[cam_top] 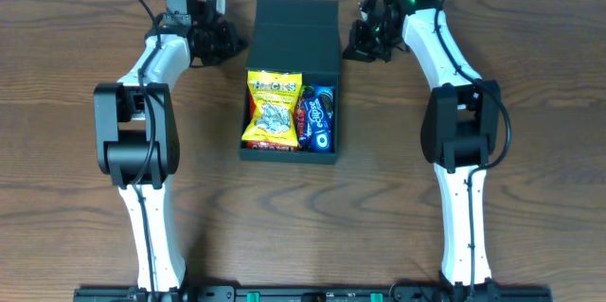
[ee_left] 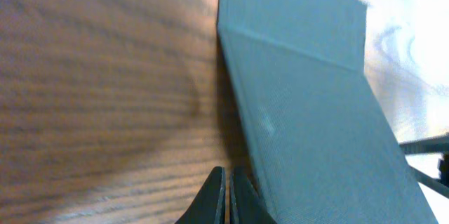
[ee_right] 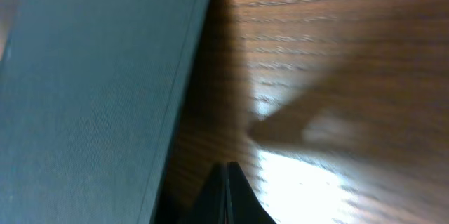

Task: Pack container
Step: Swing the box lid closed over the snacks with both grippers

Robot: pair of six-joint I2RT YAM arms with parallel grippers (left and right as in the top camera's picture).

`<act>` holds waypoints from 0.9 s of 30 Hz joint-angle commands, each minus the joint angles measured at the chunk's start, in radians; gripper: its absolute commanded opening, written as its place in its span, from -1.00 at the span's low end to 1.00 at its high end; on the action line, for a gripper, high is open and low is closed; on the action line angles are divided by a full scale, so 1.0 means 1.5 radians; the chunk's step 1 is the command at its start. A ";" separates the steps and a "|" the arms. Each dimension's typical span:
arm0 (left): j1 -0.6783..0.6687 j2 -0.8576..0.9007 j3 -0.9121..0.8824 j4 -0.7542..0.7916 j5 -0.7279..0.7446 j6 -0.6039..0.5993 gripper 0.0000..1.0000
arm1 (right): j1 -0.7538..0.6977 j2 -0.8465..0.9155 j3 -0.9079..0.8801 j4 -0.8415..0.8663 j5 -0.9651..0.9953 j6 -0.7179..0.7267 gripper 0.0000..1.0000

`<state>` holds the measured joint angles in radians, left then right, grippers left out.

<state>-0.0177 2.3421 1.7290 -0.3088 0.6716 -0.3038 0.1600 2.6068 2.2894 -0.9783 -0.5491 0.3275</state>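
Container [cam_top: 289,156], lid flap [cam_top: 295,23] laid back, long axis near-to-far on worktop [cam_top: 76,18]; left gripper [ee_left: 226,190] and right gripper [ee_right: 228,182], both pinched together and empty, flank the flap, equally near.

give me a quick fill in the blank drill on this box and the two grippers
1. The container has its lid ___.
2. Inside it, the yellow packet lies on the side of the ___ arm, with the blue packet beside it.
3. The left gripper and the right gripper flank the lid, and both are ___, holding nothing.
Missing words: open; left; shut.
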 commanded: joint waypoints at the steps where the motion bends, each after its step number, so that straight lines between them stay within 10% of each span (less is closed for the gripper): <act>1: -0.006 0.013 0.013 -0.013 0.019 -0.018 -0.89 | 0.000 0.025 0.004 0.008 -0.045 0.024 -0.97; 15: -0.011 0.016 0.018 -0.003 0.120 -0.024 -0.89 | -0.007 0.026 0.012 0.074 -0.216 -0.035 -0.97; 27: 0.005 -0.099 0.053 -0.042 0.142 0.122 -0.88 | -0.019 -0.071 0.053 0.066 -0.190 -0.115 -0.97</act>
<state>-0.0074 2.3043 1.7741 -0.3714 0.8387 -0.2176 0.1356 2.6045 2.3264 -0.8806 -0.8097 0.2150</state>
